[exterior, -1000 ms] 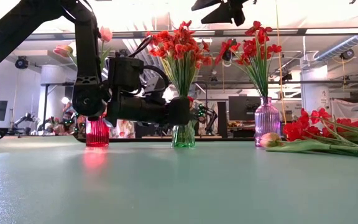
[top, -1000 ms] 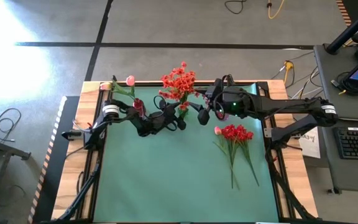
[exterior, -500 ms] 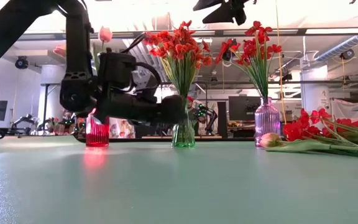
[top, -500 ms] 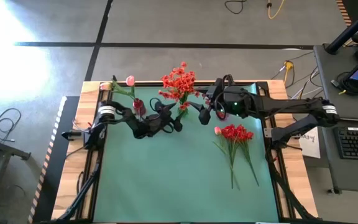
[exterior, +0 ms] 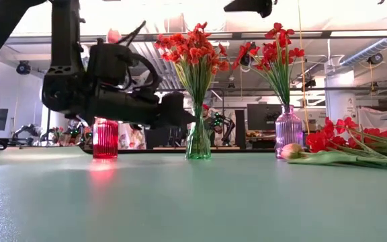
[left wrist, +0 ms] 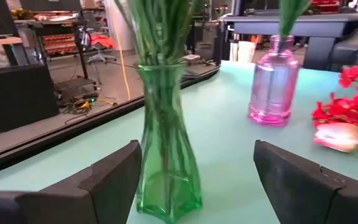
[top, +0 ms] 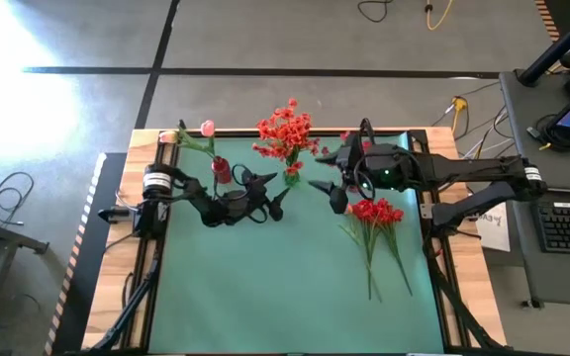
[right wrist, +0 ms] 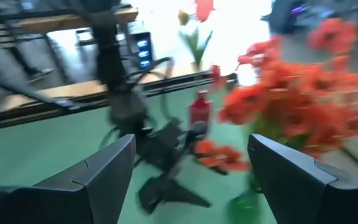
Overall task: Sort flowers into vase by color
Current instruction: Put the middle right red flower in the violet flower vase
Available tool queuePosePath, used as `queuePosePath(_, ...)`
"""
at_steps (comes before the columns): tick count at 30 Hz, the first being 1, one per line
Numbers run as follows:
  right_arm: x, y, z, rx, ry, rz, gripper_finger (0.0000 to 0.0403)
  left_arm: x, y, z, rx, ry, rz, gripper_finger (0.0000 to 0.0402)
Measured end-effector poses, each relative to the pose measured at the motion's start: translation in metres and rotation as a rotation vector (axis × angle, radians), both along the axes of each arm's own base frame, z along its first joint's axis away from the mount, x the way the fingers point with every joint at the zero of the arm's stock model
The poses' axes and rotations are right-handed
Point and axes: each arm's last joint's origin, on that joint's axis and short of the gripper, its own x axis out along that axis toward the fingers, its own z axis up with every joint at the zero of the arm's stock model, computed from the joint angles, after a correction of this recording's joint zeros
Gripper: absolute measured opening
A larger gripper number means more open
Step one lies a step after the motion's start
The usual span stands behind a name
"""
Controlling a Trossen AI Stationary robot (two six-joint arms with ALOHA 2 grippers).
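A green glass vase (left wrist: 166, 149) holds orange-red flowers (top: 285, 129) at the far middle of the mat. Just left of it in the high view, my left gripper (top: 275, 192) stands open and level, the vase ahead of its fingers (left wrist: 114, 180). A red vase (exterior: 105, 138) with pink tulips (top: 206, 129) stands farther left. A pink vase (exterior: 289, 130) carries deep red flowers (exterior: 277, 47). Loose red flowers and a pink bud (top: 374, 212) lie on the mat to the right. My right gripper (top: 330, 195) hovers open above the mat beside the orange-red blossoms.
The long green stems (top: 384, 262) of the loose flowers run toward the near edge. The near half of the green mat (top: 265, 297) bears nothing but the ends of these stems. The right arm's body (top: 394, 170) hangs over the pink vase in the high view.
My left gripper has drawn back from the green vase toward the table's left edge, staying level. My right gripper has shifted a little toward the table's right and near side and has tipped slightly downward. The vases and flowers have stayed in place.
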Motion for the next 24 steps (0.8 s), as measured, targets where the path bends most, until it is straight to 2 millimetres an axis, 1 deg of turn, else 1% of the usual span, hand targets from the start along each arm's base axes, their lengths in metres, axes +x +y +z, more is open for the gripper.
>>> queuePosePath(6, -0.004, 0.024, 0.010, 0.106, 0.055, 0.097, 0.0302, 0.001, -0.020, 0.005, 0.007, -0.009, -0.062, 0.0293)
queuePosePath(15, -0.021, 0.067, 0.017, 0.310, 0.178, 0.157, 0.0302, 0.001, -0.046, 0.006, 0.008, -0.011, -0.148, 0.0293)
queuePosePath(20, -0.035, 0.085, 0.009, 0.476, 0.325, 0.144, 0.0302, 0.000, -0.063, 0.006, 0.007, -0.009, -0.204, 0.0293)
queuePosePath(24, -0.050, 0.094, -0.007, 0.589, 0.501, 0.025, 0.0302, -0.001, -0.075, 0.006, 0.000, -0.016, -0.240, 0.0293)
